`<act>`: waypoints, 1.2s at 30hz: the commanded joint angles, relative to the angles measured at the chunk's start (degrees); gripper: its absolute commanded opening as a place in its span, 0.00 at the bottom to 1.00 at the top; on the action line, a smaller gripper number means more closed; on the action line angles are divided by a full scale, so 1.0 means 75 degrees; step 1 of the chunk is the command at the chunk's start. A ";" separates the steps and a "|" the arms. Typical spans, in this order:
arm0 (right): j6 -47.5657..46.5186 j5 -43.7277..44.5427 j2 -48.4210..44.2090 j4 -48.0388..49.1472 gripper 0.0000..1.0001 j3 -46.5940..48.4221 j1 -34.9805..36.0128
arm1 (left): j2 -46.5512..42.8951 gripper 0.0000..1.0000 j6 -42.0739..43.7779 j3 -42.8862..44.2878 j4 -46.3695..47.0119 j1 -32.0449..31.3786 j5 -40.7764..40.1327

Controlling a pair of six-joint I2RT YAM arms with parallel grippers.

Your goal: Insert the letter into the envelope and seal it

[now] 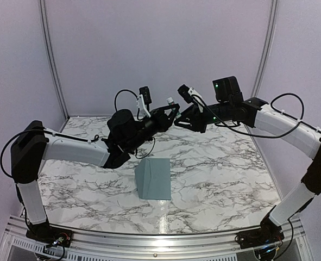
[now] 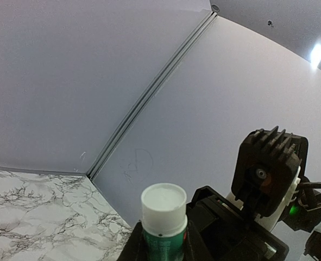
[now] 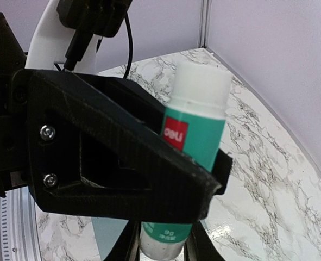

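The blue-grey envelope [image 1: 153, 178] lies flat on the marble table [image 1: 225, 179], below both grippers; a corner of it shows in the right wrist view [image 3: 107, 239]. No letter is in view. A green glue stick with a white cap [image 2: 163, 217] is held in the air at the middle back. My left gripper [image 2: 163, 247] is shut on its green body, cap sticking out. My right gripper [image 3: 161, 251] closes on the stick's bottom end [image 3: 163, 239]. In the top view the left gripper [image 1: 170, 113] and right gripper [image 1: 181, 120] meet tip to tip.
Lilac walls [image 1: 160, 49] close the table on three sides. A metal rail [image 1: 160, 239] runs along the near edge. The left gripper's black finger [image 3: 122, 152] crosses in front of the glue stick in the right wrist view.
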 commanded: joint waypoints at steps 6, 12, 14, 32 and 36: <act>-0.0244 -0.1561 -0.0279 0.0037 0.11 0.0286 0.0008 | 0.0226 0.00 -0.0263 -0.0012 0.0332 0.0099 0.0201; -0.0016 -0.5723 -0.0161 -0.0028 0.03 0.0153 -0.0183 | 0.0239 0.00 -0.0221 0.0001 0.0317 0.0179 0.1045; 0.0857 -0.6855 0.0015 0.0368 0.01 -0.0026 -0.0219 | 0.0249 0.00 -0.0183 0.0002 0.0325 0.0201 0.1426; 0.0577 -0.2518 -0.0740 -0.0735 0.43 -0.0592 -0.0920 | -0.0597 0.00 0.0164 -0.0743 0.0442 0.0180 0.0346; -0.0134 0.0893 -0.1012 -0.0797 0.44 -0.0423 -0.0568 | -0.0874 0.00 0.0040 -0.1007 0.0489 0.0043 -0.1047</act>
